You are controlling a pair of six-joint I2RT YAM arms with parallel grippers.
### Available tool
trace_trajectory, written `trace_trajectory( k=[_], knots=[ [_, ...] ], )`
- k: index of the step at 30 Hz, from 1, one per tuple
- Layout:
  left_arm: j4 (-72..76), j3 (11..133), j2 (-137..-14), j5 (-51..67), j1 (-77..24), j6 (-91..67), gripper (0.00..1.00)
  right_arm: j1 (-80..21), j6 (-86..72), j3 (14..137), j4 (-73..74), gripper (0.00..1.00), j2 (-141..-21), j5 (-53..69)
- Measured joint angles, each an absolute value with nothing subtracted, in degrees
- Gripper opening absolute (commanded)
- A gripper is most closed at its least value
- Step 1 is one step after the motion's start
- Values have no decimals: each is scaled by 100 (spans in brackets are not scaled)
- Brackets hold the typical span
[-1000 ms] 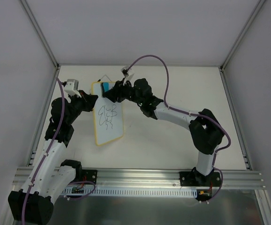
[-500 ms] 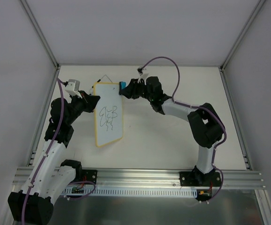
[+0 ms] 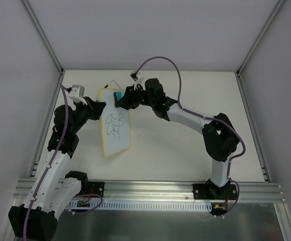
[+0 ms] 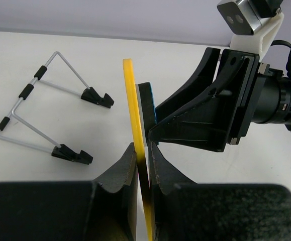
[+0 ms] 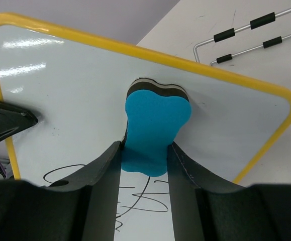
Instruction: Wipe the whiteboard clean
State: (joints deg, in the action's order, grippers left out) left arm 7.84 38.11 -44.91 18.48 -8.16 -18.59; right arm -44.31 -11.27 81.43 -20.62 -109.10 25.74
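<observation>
- Whiteboard: a small flat white rectangular board with rounded corners and a thin yellow frame (image 3: 116,143). It stands on edge over the far-left part of the white table (image 3: 185,145), face toward the right arm. I cannot tell whether its lower edge touches the table.
- The black scribbled doodle (image 3: 116,123) sits mid-face, unwiped.
- The blue foam eraser block (image 5: 155,115) presses on the board's upper part, above the doodle. Strokes that stay this high would miss the ink.
- The right gripper (image 5: 145,148) is clamped on the eraser. A hard drag could twist the soft block out of the jaws.
- The left gripper (image 4: 141,150) pinches only the board's left edge. Eraser pressure could pivot or slip the thin board there.
- The bent grey wire stand (image 4: 39,108) lies just behind. A wide sweep could knock it.
</observation>
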Motion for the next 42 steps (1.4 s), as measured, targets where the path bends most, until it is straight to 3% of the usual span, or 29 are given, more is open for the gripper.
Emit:
trace_trajectory(
  k=[14, 21, 31, 42],
  knots=[
    [834, 3811, -4456, 2137, -825, -1734, 0, -3542, -1288, 7931, -1210, 0, -11015, 2941],
    [858, 3811, -4456, 2206, -827, -1734, 0, -3586, -1197, 8283, -600, 0, -11131, 2923],
    [858, 3811, -4456, 1970, -819, -1734, 0, -4515, -1090, 8243, -655, 0, -10873, 2436],
    [882, 3811, -4466, 1811, -829, -1566, 0, -5902, -1249, 7116, -2281, 0, -10047, 1835]
  ],
)
